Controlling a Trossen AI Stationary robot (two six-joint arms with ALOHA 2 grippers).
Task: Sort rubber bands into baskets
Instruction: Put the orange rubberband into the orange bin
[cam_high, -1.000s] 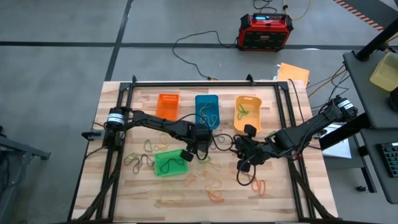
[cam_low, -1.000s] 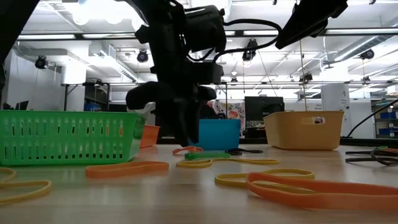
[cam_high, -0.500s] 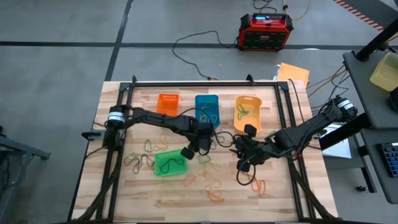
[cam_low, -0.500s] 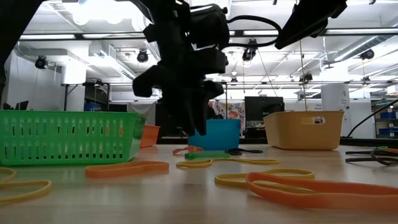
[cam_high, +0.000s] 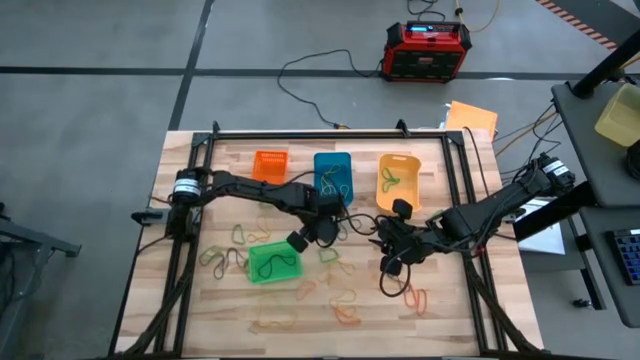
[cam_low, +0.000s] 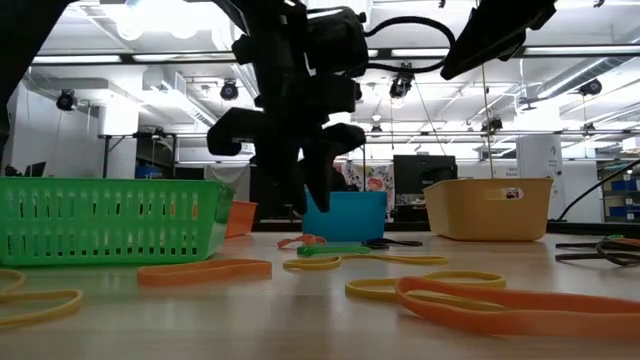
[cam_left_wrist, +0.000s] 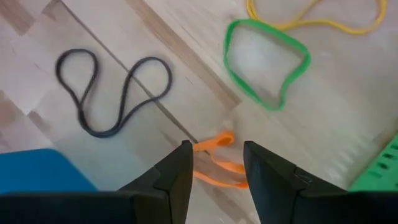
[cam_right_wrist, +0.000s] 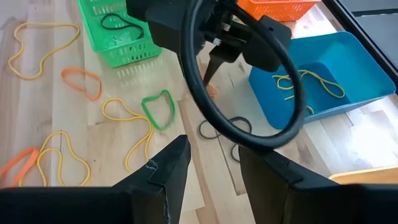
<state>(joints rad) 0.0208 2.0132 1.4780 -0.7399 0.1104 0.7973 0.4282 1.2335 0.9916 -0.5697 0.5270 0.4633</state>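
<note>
My left gripper (cam_high: 318, 232) hangs open over the middle of the table, near the blue basket (cam_high: 332, 178). A folded orange rubber band (cam_left_wrist: 214, 163) lies on the wood below the gap between its fingers, and I see no touch. A dark band (cam_left_wrist: 115, 93), a green band (cam_left_wrist: 267, 62) and a yellow band lie close by. My right gripper (cam_high: 383, 243) is open and empty, well above the table right of centre. The orange basket (cam_high: 269, 168), the blue one and the yellow-orange basket (cam_high: 397, 182) stand in a far row. The green basket (cam_high: 272, 262) stands nearer.
Many loose bands lie over the near half of the table (cam_high: 340, 300). A black cable loop (cam_right_wrist: 249, 74) on the left arm arcs in front of my right gripper. Black frame rails (cam_high: 330, 133) run along the table's sides. A red-and-black box (cam_high: 428, 50) stands on the floor beyond.
My left gripper has risen from the table surface and turned about its wrist, shifting slightly toward the far edge. The orange band stays on the wood.
</note>
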